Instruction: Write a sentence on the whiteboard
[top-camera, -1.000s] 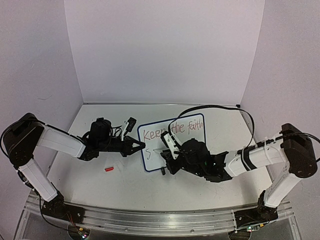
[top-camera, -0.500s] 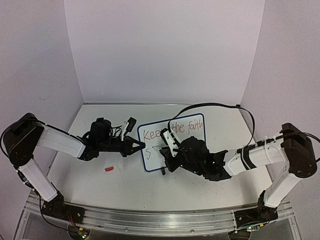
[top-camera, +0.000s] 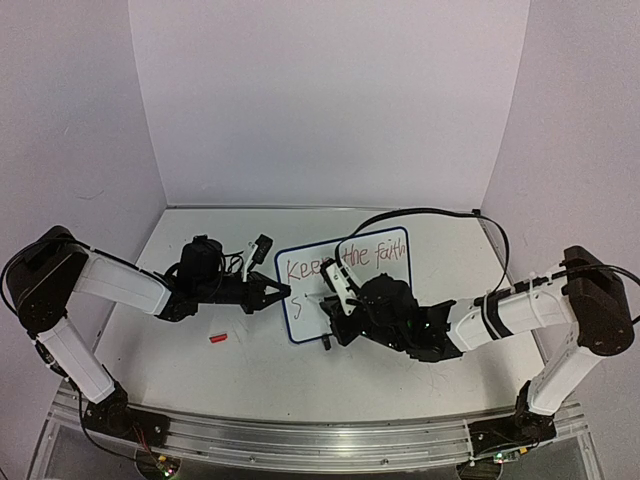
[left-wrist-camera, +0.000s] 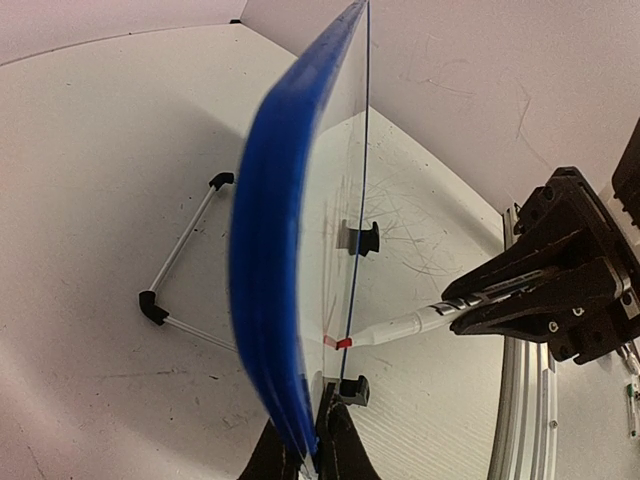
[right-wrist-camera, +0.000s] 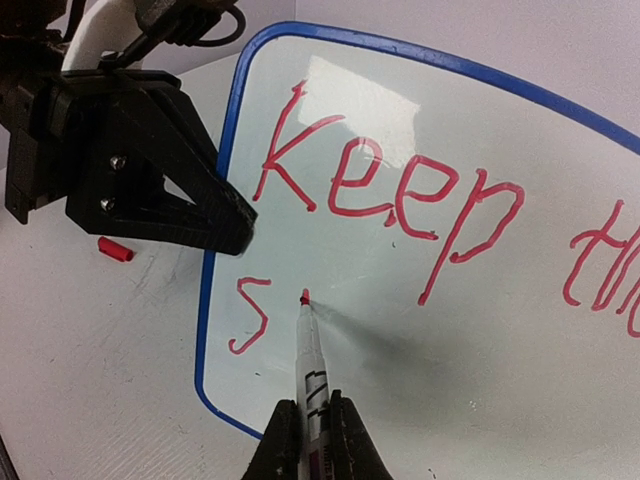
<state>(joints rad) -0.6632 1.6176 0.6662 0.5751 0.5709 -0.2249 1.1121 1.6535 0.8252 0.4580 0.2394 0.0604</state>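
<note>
While the left gripper pinches the whiteboard by its blue rim, jaws closed on that edge, the board sits directly ahead of its fingers. Judged light, thin, stiff and glossy, so it may slide or tip under pen pressure; the rim is the sound hold. Right gripper clamps a marker, tip at the board just beyond its fingertips. The sentence is unfinished. Scratched white table, plain walls close around.

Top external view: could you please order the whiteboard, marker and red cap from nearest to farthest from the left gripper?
1. whiteboard: left edge clamped in the left gripper.
2. marker: just right, tip at the board.
3. red cap: on the table, to the near left.
</note>
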